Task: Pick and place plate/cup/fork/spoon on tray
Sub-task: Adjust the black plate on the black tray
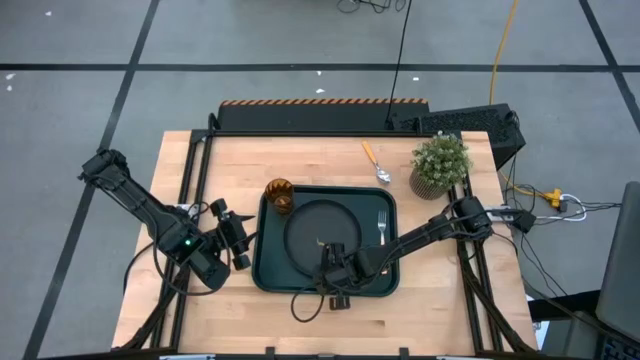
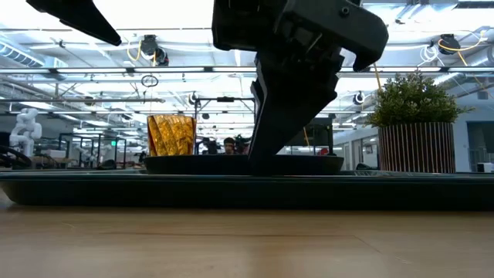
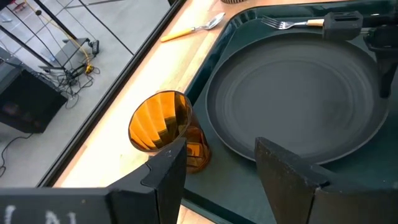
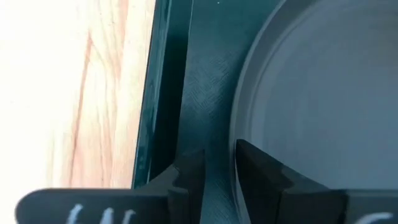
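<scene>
One wooden table point(image 1: 200, 170), one dark green tray point(image 1: 268, 272) sitting mid-table. One round dark plate point(image 1: 305, 225) lies flat inside the tray, filling about a third of it. One potted plant point(image 1: 438, 165) stands on the table past the tray's far right corner. One amber cup point(image 1: 280, 196) stands upright at the tray's far left corner, just beside the plate; can't tell from here if its base is inside the rim. One fork point(image 1: 381, 226) lies in the tray along its right side, next to the plate. One spoon point(image 1: 376, 162) lies on bare table beyond the tray, near the plant, well apart from the fork. Two arms: right claw point(image 1: 333, 262) is down at the plate's near edge, fingers close together astride the plate rim, gripping not confirmed. Left claw point(image 1: 243, 238) waits just off the tray's left edge, fingers spread, holding nothing.
</scene>
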{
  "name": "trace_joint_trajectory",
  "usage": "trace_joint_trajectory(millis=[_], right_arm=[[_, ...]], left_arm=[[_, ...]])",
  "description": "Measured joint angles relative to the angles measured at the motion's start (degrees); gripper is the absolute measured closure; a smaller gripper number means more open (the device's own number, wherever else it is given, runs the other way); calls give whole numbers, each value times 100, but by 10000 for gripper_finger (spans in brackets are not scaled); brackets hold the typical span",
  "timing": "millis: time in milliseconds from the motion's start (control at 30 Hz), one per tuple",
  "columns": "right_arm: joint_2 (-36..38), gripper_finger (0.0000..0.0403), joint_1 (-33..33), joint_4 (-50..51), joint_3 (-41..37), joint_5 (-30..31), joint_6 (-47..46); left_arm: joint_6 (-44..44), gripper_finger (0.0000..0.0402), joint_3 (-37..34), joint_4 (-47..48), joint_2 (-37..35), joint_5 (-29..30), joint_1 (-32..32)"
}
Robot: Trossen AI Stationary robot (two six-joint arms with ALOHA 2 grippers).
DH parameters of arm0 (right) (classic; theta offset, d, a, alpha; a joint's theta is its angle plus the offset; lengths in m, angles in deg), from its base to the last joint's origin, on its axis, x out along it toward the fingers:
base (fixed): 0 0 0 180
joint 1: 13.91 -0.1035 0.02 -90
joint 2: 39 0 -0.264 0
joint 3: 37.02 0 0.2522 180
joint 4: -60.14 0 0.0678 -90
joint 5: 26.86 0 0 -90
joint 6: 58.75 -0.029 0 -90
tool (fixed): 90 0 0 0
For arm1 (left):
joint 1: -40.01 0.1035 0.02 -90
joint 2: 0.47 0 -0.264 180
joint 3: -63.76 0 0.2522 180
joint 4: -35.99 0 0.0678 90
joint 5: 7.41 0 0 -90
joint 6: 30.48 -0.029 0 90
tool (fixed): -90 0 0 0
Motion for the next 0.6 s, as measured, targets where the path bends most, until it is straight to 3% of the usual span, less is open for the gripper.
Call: trace_joint_trajectory(millis=[300, 600], right_arm=[[0, 395, -8, -4, 0, -12, 14], [0, 401, -9, -226, 0, -199, 192]], left_arm=[[-2, 208, 0, 0, 0, 0, 0], [-4, 208, 0, 0, 0, 0, 0]])
